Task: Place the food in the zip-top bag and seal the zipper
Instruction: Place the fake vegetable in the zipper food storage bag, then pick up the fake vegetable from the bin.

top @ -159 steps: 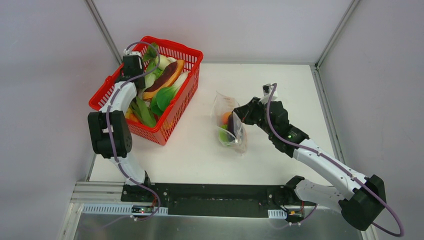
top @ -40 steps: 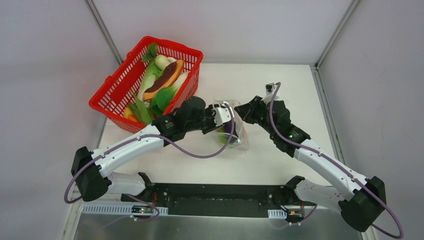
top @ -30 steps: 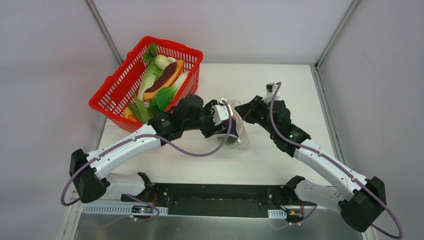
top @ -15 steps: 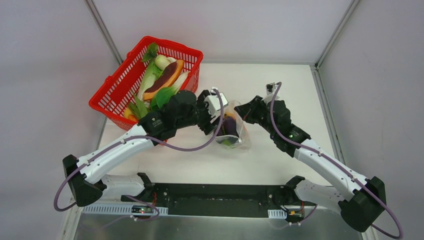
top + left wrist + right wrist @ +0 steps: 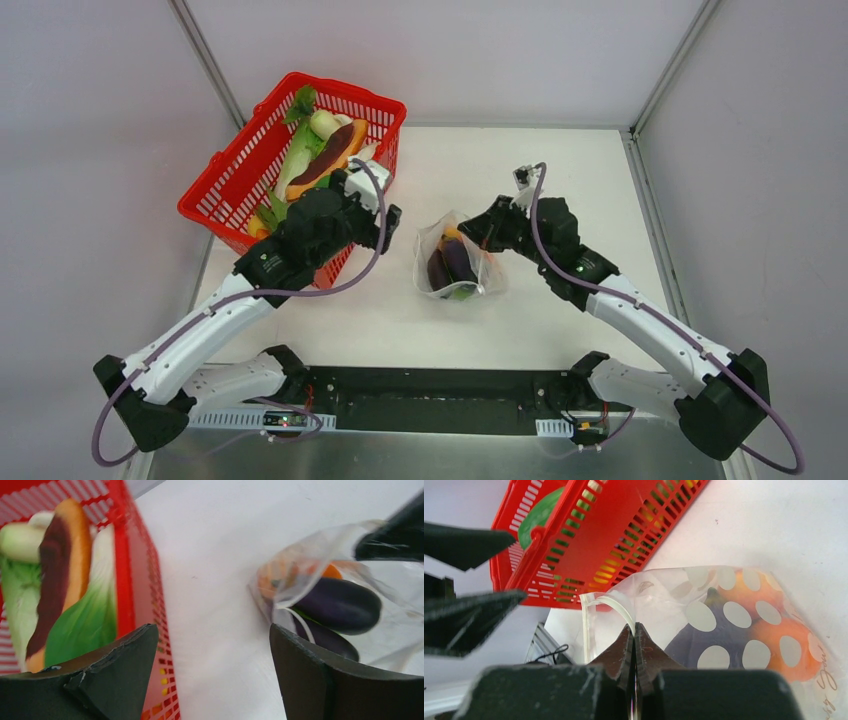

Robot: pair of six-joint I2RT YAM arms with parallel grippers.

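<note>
The clear zip-top bag [image 5: 455,266] lies mid-table and holds two dark purple eggplants [image 5: 449,263], a small orange fruit [image 5: 455,236] and a green piece. My right gripper [image 5: 483,231] is shut on the bag's upper edge. In the right wrist view its jaws [image 5: 634,626] pinch the white zipper strip [image 5: 611,601], which holds the mouth open toward the left. My left gripper [image 5: 385,216] hangs open and empty between the bag and the basket. In the left wrist view [image 5: 211,630] it faces bare table, with an eggplant [image 5: 340,605] inside the bag [image 5: 300,575] to its right.
The red mesh basket [image 5: 228,180] stands at the back left and holds more toy produce: leafy greens, a white radish and a brown-orange piece [image 5: 60,580]. Its near wall [image 5: 122,580] is close to my left finger. Enclosure walls ring the table.
My left gripper has let an eggplant go inside the bag, opened wider and drawn back left toward the basket. The right gripper keeps its hold on the bag's edge.
</note>
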